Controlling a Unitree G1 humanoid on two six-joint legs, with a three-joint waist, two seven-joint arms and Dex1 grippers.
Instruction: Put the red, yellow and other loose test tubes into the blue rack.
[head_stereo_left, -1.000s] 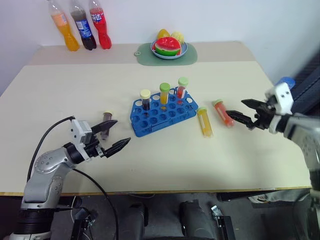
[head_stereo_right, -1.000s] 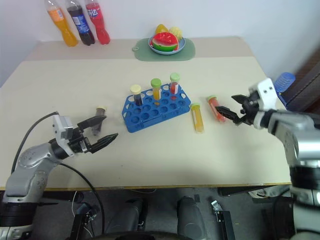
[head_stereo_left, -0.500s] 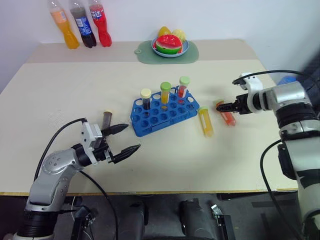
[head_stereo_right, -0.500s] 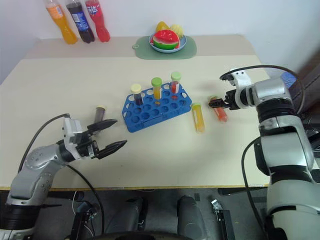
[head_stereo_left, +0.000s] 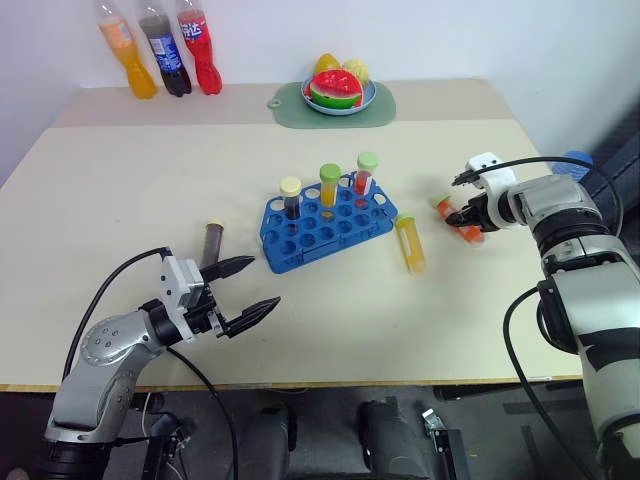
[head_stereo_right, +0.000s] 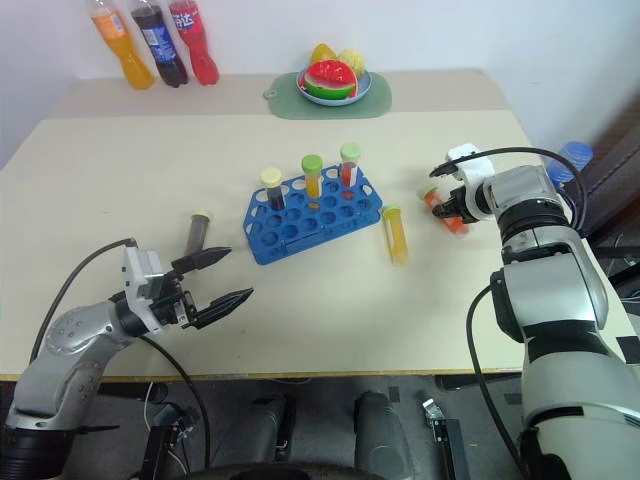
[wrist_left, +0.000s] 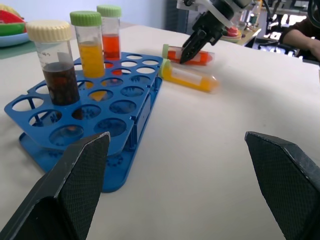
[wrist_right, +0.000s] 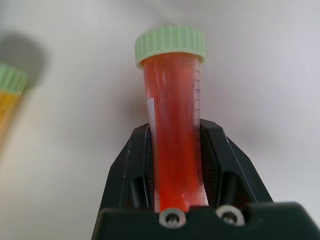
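Note:
The blue rack (head_stereo_left: 330, 225) stands mid-table with three capped tubes upright in its back row. Right of it the red test tube (wrist_right: 172, 115) lies on the table, green cap toward the rack, and my right gripper (head_stereo_left: 463, 214) is shut on its body. The yellow tube (head_stereo_left: 411, 243) lies loose between the rack and the red one. A brown tube (head_stereo_left: 212, 243) lies left of the rack. Near the front left my left gripper (head_stereo_left: 264, 282) stands open and holds nothing, a short way in front of the brown tube.
Three soda bottles (head_stereo_left: 160, 50) stand at the back left corner. A plate of fruit (head_stereo_left: 338, 92) on a green mat sits at the back middle. The table's right edge (head_stereo_left: 575, 260) runs close behind my right arm.
My right gripper has come down onto the red tube and shut on it. The left gripper stays open in about the same place.

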